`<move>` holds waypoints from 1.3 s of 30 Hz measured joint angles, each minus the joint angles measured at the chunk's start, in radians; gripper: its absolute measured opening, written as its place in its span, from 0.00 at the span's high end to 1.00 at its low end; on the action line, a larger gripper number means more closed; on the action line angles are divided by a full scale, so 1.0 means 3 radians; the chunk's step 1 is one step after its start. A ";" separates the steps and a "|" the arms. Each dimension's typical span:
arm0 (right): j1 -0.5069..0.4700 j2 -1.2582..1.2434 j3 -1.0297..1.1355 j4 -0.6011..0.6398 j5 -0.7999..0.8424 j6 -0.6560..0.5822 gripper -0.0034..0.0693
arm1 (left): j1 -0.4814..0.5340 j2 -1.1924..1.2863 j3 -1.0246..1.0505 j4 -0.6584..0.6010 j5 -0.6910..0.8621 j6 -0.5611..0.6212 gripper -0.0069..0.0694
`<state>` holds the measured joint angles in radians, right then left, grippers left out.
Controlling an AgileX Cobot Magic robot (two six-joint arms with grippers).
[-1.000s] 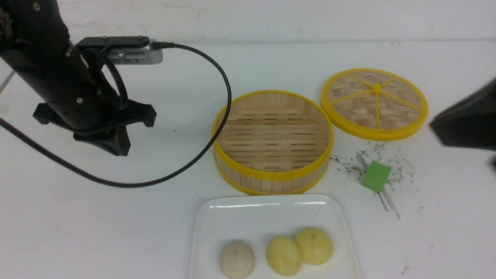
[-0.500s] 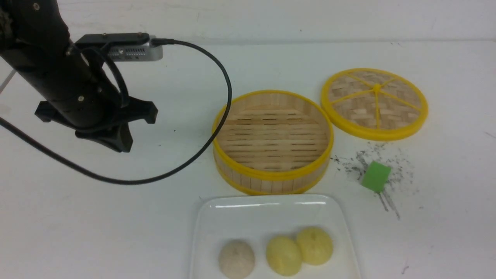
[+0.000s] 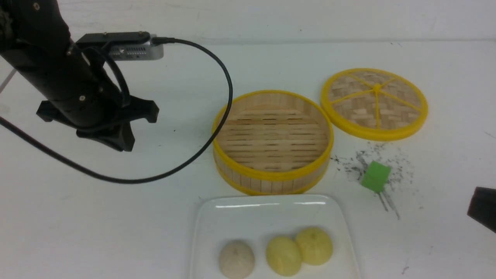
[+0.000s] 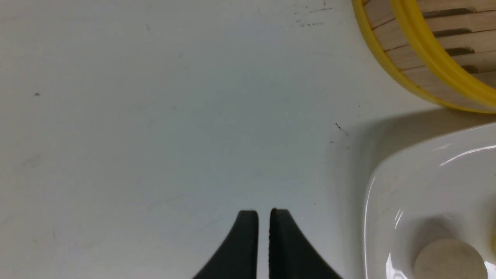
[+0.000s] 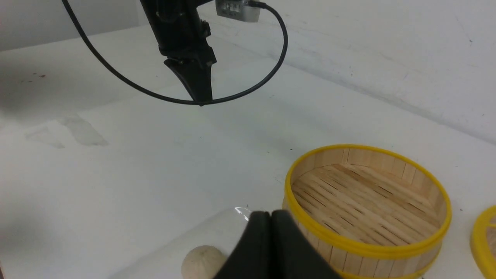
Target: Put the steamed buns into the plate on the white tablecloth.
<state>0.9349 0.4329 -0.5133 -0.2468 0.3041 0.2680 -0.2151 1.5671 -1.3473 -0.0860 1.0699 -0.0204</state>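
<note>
The white plate [image 3: 252, 211] lies at the near edge of the white tablecloth [image 3: 116, 217]. In it sit a beige-white bun [image 3: 236, 259] and two pale yellow buns [image 3: 283, 255] [image 3: 314, 245]. My left gripper [image 3: 124, 145] is shut and empty, raised at the left, away from the plate; its shut tips [image 4: 264, 212] show in the left wrist view next to the plate [image 4: 391, 182] and the beige bun [image 4: 449, 260]. My right gripper [image 5: 270, 214] is shut and empty; only a dark corner [image 3: 482, 209] shows at the front view's right edge. The beige bun [image 5: 203, 261] shows in the right wrist view.
An empty yellow-rimmed bamboo steamer [image 3: 272, 141] stands just behind the plate. Its round woven lid [image 3: 374, 103] lies flat at the back right. A green cube [image 3: 375, 176] sits on dark smudges right of the steamer. A black cable [image 3: 217, 116] loops from the left arm towards the steamer.
My right arm left the right edge of the front view and now shows lower at that edge. My left arm has barely shifted. The buns have not moved.
</note>
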 joint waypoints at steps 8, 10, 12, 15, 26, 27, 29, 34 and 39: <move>0.0000 0.0000 0.0000 -0.0001 0.0000 0.0000 0.95 | 0.0000 0.0000 0.0000 0.0006 0.0000 0.0000 0.81; 0.0000 0.0000 0.0000 -0.0001 0.0000 0.0003 0.95 | 0.0000 0.0000 0.0000 0.0010 0.0000 0.0000 0.81; 0.0000 0.0000 0.0000 -0.0004 0.0000 0.0006 0.95 | 0.0000 0.0000 0.0000 0.0013 0.0000 0.0000 0.81; 0.0000 0.0000 0.0000 -0.0004 0.0000 0.0009 0.94 | 0.0000 0.0000 0.0000 0.0013 0.0000 0.0000 0.81; -0.0452 -0.0383 0.0481 0.0359 -0.0027 0.0009 0.93 | 0.0000 0.0000 0.0000 0.0035 0.0003 -0.0075 0.81; -0.0616 -0.0455 0.0573 0.0411 -0.0024 0.0009 0.93 | 0.0000 0.0000 0.0000 0.0042 0.0005 -0.0084 0.80; -0.0928 -0.0617 0.0744 0.0440 -0.0018 0.0009 0.93 | 0.0000 0.0000 0.0000 0.0055 0.0014 -0.0140 0.80; -0.1773 -0.1116 0.1215 0.0446 -0.0015 0.0009 0.92 | 0.0000 0.0000 0.0000 0.0083 0.0064 -0.0237 0.80; -0.2321 -0.1322 0.1550 0.0438 0.0001 0.0009 0.92 | 0.0000 -0.0037 0.0000 0.0175 0.0089 -0.0241 0.80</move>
<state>0.2386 0.0365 -0.0482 -0.1153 0.3045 0.2706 -0.2151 1.5559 -1.3473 -0.0334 1.0965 -0.0926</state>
